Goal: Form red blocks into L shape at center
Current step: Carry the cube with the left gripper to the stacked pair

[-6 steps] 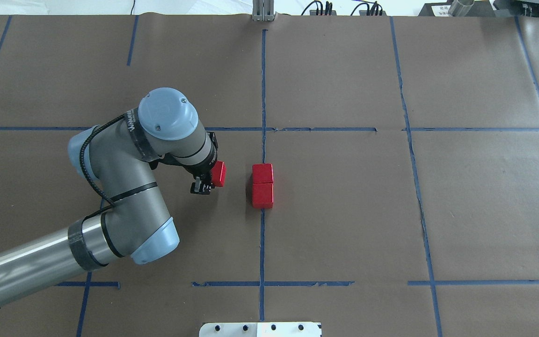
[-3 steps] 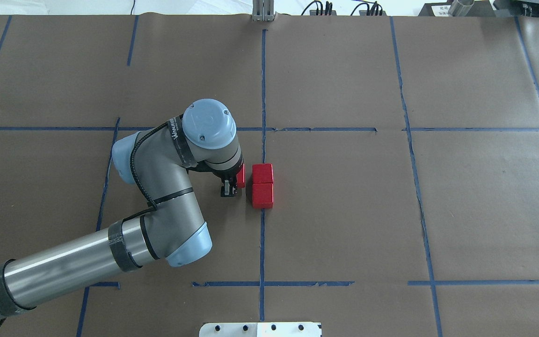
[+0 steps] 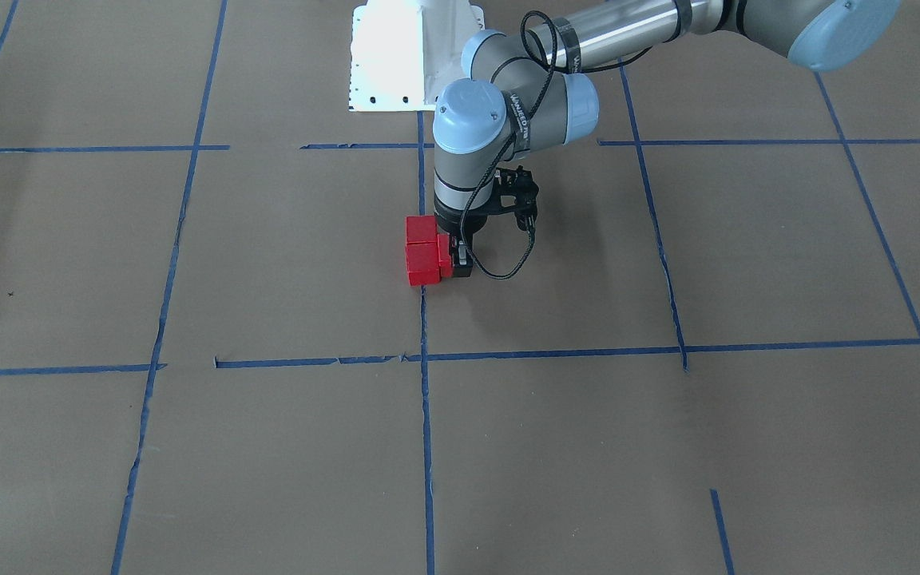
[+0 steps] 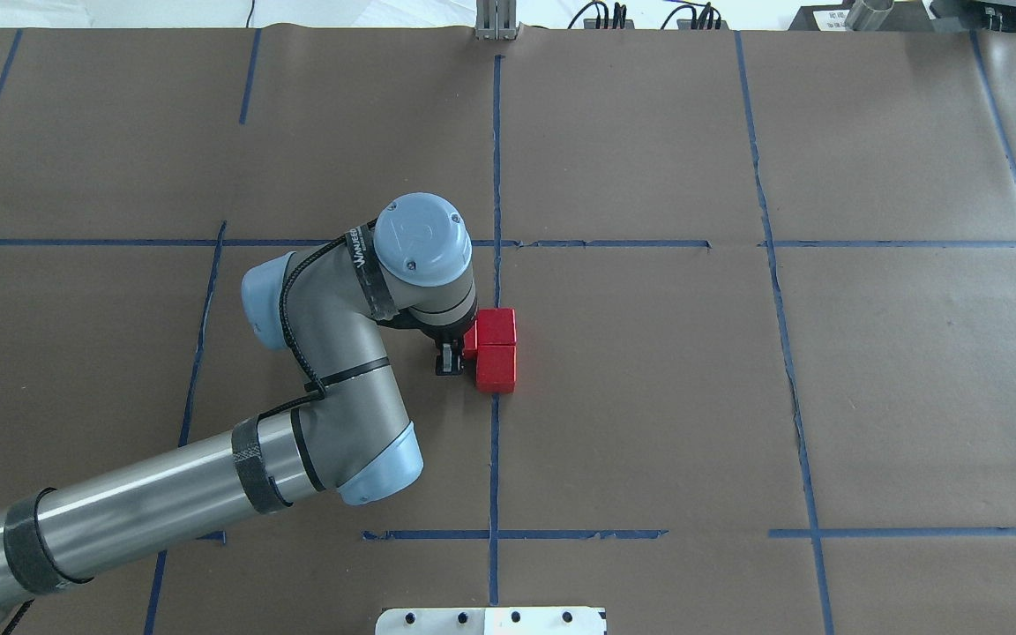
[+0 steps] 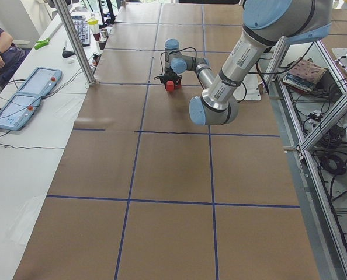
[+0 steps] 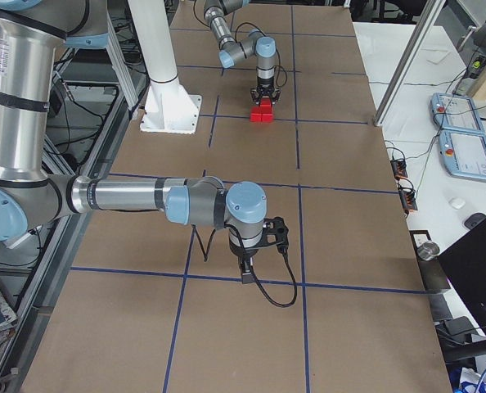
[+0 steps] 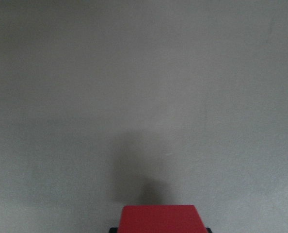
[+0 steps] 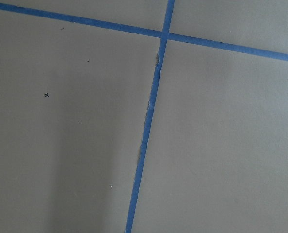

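Overhead view, left to right: the left arm (image 4: pixel 164 494) comes in from lower left. Its left claw (image 4: pixel 449 359) sits mid-frame, pinching one red block (image 4: pixel 470 340); the wrist view shows that block btwn dark fingertips at the bottom edge. Right next to it, the other two red blocks (image 4: pixel 496 348) lie flush in a short column on the blue tape line (image 4: pixel 495 459) that splits the center square (image 4: pixel 631 397). The held block looks to be touching, or just beside, the upper cube's left face, so an L is approx formed. Can't tell whether it rests on the counter (image 4: pixel 914 397) or hangs just above it.

Judgement: task nearly done. 2 of 3 are placed; the third is at its spot but not yet let go. Left to do, prob.: set it down flush, release, back off w/o nudging the pair. The right claw (image 6: pixel 246 274) shows only in the side view, well apart from the blocks; can't tell if it is spread or pressed together.
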